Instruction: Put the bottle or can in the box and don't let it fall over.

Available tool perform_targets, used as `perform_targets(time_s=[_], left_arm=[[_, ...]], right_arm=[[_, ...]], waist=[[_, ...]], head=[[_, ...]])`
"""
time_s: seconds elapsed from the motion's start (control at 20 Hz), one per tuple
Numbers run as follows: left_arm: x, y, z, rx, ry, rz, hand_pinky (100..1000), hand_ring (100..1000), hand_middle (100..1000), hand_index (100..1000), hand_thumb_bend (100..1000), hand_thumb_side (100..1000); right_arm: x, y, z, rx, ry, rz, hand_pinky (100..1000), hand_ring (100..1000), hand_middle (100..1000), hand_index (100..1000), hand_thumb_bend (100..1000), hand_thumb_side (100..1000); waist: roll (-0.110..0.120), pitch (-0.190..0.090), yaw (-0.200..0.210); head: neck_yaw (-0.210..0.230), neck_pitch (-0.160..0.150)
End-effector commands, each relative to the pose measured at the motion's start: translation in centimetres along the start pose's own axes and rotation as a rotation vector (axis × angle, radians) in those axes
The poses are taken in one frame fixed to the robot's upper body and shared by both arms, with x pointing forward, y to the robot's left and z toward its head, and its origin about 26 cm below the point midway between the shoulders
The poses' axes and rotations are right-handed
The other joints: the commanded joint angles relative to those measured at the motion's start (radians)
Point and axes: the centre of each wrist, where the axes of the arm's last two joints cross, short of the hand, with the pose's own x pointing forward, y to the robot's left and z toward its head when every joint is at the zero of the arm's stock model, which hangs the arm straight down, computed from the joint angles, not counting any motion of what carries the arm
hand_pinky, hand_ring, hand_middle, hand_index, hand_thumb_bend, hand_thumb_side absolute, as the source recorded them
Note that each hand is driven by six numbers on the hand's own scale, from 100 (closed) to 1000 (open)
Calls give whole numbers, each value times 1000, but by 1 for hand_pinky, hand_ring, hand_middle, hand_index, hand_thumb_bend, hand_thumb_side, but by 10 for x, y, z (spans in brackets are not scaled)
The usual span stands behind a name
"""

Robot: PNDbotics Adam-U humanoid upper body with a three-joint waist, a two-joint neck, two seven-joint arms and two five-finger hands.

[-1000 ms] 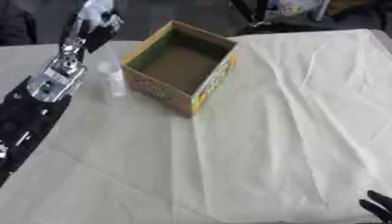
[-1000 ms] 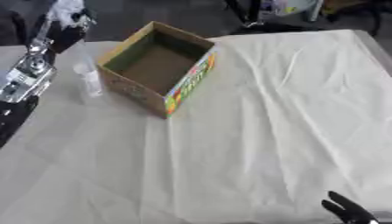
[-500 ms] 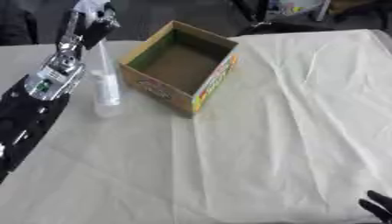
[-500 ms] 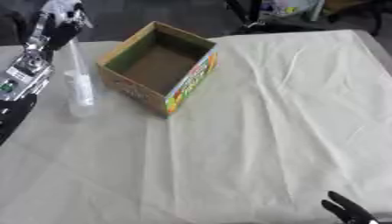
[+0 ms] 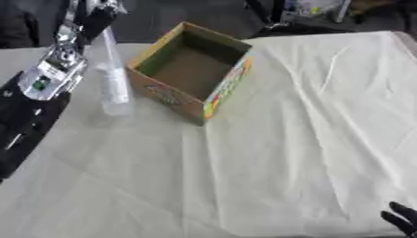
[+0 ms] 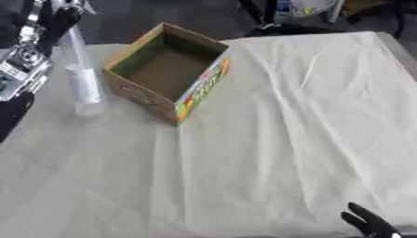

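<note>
A white cloth-covered table (image 5: 309,139) carries one open cardboard box (image 5: 191,72), nothing showing inside it. One clear bottle (image 5: 114,79) is upright just left of the box. The left hand (image 5: 97,11) is at its top; whether it grasps cannot be told. The right hand (image 6: 371,225) rests with fingers relaxed at the lower right corner.

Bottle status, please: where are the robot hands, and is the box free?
Left robot hand at bottle top, grip unclear. Right robot hand idle, lower corner. Bottle upright on table, left of box. Box open, empty.
</note>
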Motion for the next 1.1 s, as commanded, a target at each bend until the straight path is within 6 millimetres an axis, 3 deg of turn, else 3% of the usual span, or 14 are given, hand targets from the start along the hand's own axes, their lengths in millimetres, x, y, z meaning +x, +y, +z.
perform_targets(time_s=[0.05,0.3,0.65,1.1], left_arm=[[30,11,-10,9,-91,0,846,811,219,444,106,435],[51,1,-17,-23,-151,21,841,800,218,442,101,436],[70,-14,-23,-58,-237,39,839,793,221,444,100,438],[59,-20,-28,-21,-227,28,853,830,234,455,100,443]], right_arm=[[5,-1,-1,14,-11,20,646,1000,1000,1000,100,470],[5,-1,-3,22,-16,17,647,1000,1000,1000,100,470],[7,1,-11,46,-44,12,647,1000,1000,1000,100,470],[11,4,-25,72,-89,15,647,1000,1000,1000,100,470]], waist=[[-1,-13,-4],[-1,-11,-19],[-5,7,-61],[-1,52,-134]], head=[[1,-13],[-1,-21],[-17,-65],[-33,-144]])
